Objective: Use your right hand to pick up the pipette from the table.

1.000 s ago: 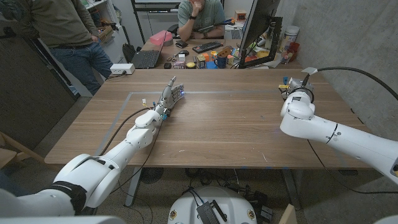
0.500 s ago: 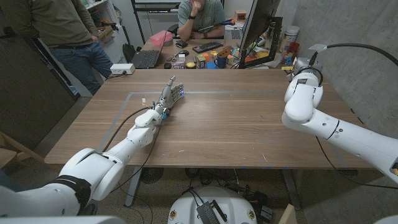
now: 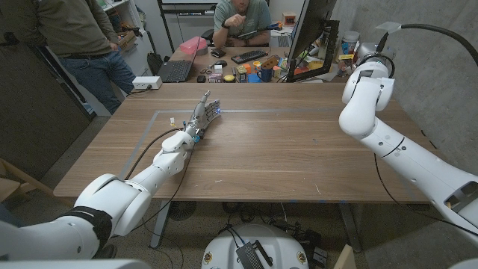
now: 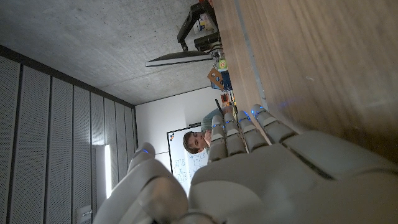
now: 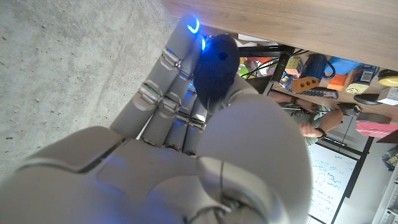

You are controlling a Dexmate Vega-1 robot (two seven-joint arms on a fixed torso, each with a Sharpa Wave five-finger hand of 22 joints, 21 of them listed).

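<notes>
My right arm is raised above the wooden table's far right corner, and its wrist hides the hand from the head camera. In the right wrist view my right hand has its fingers curled together. The dark-tipped thumb presses across them, and the pipette is hidden inside that grip. My left hand is stretched out above the table left of the middle. Its fingers are straight and hold nothing.
A white box sits at the table's far left edge. Behind the table is a desk with a laptop, a monitor and clutter. One person stands at the far left and another sits. A concrete wall runs along the right.
My right arm has risen from just above the table's far right corner, going almost straight up. The left arm has not moved.
</notes>
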